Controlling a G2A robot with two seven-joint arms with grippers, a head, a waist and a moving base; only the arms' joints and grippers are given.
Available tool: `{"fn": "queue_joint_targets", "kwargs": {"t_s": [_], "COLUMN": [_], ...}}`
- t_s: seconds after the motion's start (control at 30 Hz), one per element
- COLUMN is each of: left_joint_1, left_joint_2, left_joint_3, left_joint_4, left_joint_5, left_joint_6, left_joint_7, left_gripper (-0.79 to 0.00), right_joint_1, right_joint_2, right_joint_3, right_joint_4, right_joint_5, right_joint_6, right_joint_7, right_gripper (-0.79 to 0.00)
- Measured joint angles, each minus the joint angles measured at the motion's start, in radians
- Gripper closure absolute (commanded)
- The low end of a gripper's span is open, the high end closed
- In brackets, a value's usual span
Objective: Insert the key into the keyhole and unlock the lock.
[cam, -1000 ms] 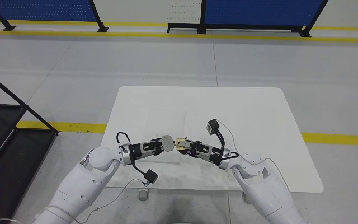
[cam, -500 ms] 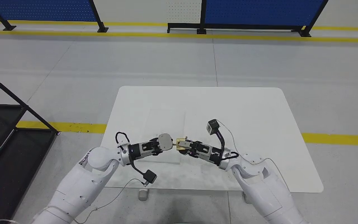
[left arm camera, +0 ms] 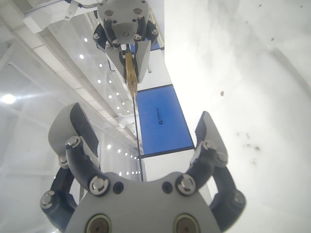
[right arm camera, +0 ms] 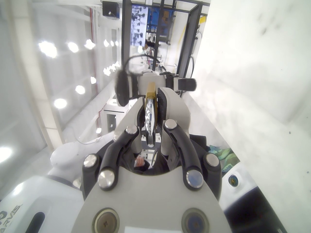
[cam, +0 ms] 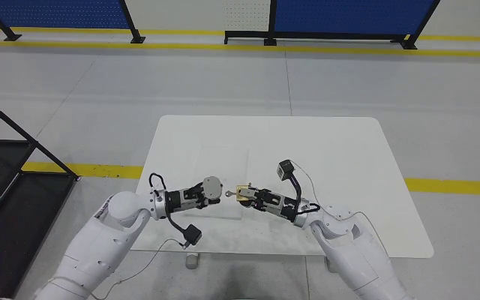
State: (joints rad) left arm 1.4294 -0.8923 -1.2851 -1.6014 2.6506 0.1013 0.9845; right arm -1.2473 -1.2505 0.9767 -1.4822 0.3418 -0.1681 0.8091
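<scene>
Since a second ago the left arm has drawn back. The left gripper [cam: 219,192], which sat against the lock [cam: 241,194], now stands apart from it, while the right gripper [cam: 247,196] has kept its place. From the top view we see a slim silver piece, which we take for the key [cam: 229,193], jutting from the lock into the gap just ahead of the left gripper's tips. Both grippers hang over the table [cam: 337,150] close to its near edge, with broad white top beyond them.

In the left wrist view the left gripper [left arm camera: 141,120] is spread wide, its fingers [left arm camera: 82,127] well apart. Straight ahead of it the right gripper [left arm camera: 132,73] pinches the brass lock [left arm camera: 129,66] edge-on, thin tip pointing back at us; we cannot tell key from lock here. Behind stands a blue panel [left arm camera: 165,127] bearing a short line of dark print.

In the right wrist view the right gripper [right arm camera: 151,98] is pressed onto the lock [right arm camera: 148,109], brass edge and silver face between its pads. The table [right arm camera: 255,49] runs alongside.
</scene>
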Motion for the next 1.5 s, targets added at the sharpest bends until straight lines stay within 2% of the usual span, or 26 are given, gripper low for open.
{"fn": "queue_joint_targets", "kwargs": {"t_s": [0.07, 0.2, 0.27, 0.4, 0.67, 0.77, 0.9, 1.07, 1.2, 1.37, 1.5], "left_joint_1": [-0.004, -0.024, -0.028, -0.027, -0.028, -0.055, -0.121, -0.192, -0.257, -0.320, -0.367], "left_joint_2": [0.005, 0.017, 0.018, 0.017, 0.016, 0.014, 0.011, 0.003, -0.004, -0.009, 0.002], "left_joint_3": [-0.015, -0.032, -0.032, -0.032, -0.033, -0.042, -0.033, -0.003, 0.062, 0.130, 0.241], "left_joint_4": [-0.002, 0.008, 0.011, 0.011, 0.015, 0.057, 0.136, 0.238, 0.307, 0.371, 0.444], "left_joint_5": [-0.004, -0.027, -0.030, -0.028, -0.038, -0.142, -0.309, -0.464, -0.636, -0.856, -0.998], "left_joint_6": [-0.065, -0.254, -0.312, -0.283, -0.290, -0.388, -0.608, -0.819, -0.973, -1.105, -1.114], "left_joint_7": [0.014, 0.076, 0.088, 0.086, 0.081, 0.066, 0.102, 0.108, -0.030, -0.170, -0.185], "left_gripper": [-0.785, -0.785, -0.785, -0.785, -0.785, -0.785, -0.785, -0.785, -0.785, -0.785, -0.785], "right_joint_1": [0.000, 0.000, 0.000, 0.000, 0.000, 0.000, 0.000, 0.000, 0.000, 0.000, 0.000], "right_joint_2": [0.000, 0.000, 0.000, 0.000, 0.000, 0.000, 0.000, 0.000, 0.000, 0.000, 0.000], "right_joint_3": [0.000, 0.000, 0.000, 0.000, 0.000, 0.000, 0.000, 0.000, 0.000, 0.000, 0.000], "right_joint_4": [0.000, 0.000, 0.000, 0.000, 0.000, 0.000, 0.000, 0.000, 0.000, 0.000, 0.000], "right_joint_5": [0.000, 0.000, 0.000, 0.000, 0.000, 0.000, 0.000, 0.000, 0.000, 0.000, 0.000], "right_joint_6": [0.000, 0.000, 0.000, 0.000, 0.000, 0.000, 0.000, 0.000, 0.000, 0.000, 0.000], "right_joint_7": [0.000, 0.000, 0.000, 0.000, 0.000, 0.000, 0.000, 0.000, 0.000, 0.000, 0.000], "right_gripper": [0.000, 0.000, 0.000, 0.000, 0.000, 0.000, 0.000, 0.000, 0.000, 0.000, 0.000]}}
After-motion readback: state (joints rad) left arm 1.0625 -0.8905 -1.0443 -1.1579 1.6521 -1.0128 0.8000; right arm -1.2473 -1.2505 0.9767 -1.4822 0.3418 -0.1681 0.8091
